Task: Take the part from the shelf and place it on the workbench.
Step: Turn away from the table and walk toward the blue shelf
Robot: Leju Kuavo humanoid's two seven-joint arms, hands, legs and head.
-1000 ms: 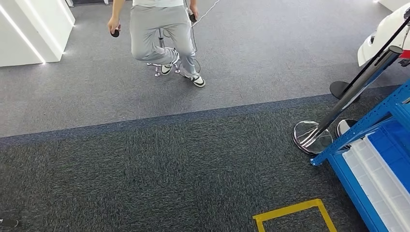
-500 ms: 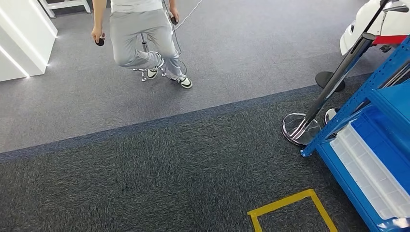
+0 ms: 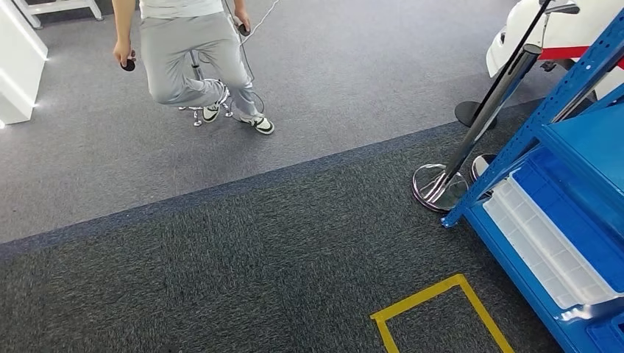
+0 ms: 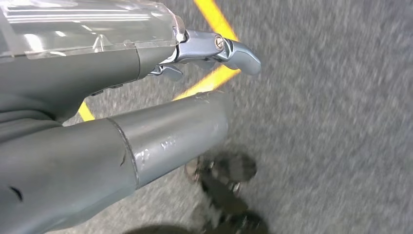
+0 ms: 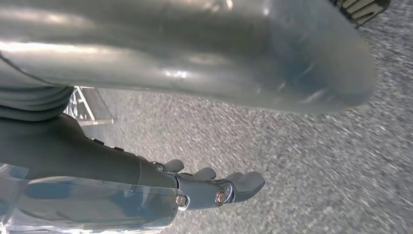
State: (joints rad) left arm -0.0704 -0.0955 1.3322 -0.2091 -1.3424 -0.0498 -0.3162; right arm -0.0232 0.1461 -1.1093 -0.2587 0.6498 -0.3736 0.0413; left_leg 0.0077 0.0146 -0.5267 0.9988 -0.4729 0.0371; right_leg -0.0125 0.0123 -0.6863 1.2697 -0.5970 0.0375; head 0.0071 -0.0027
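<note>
The blue metal shelf (image 3: 559,140) is sitting at the right edge of your head view, and the part you are after cannot be picked out on it; what is showing there is a long translucent white plastic divided tray (image 3: 541,246) lying on the blue lower level, beside a blue bin. Just beside the shelf's front upright, a chrome-based stanchion post (image 3: 471,140) is leaning across the view, its round shiny foot resting on the dark carpet. Near the bottom of the view, a yellow tape rectangle (image 3: 434,309) is marking the dark grey carpet floor (image 3: 243,272), which is meeting a lighter grey strip farther out. Well apart from the shelf, a person in grey trousers (image 3: 188,51) is sitting on a stool, holding a small dark controller in each hand. Your left robot hand (image 4: 214,51) is hanging over the carpet near the yellow tape, fingers stretched out and holding nothing. Your right robot hand (image 5: 214,187) is likewise hanging over bare carpet, fingers extended and gripping nothing.
</note>
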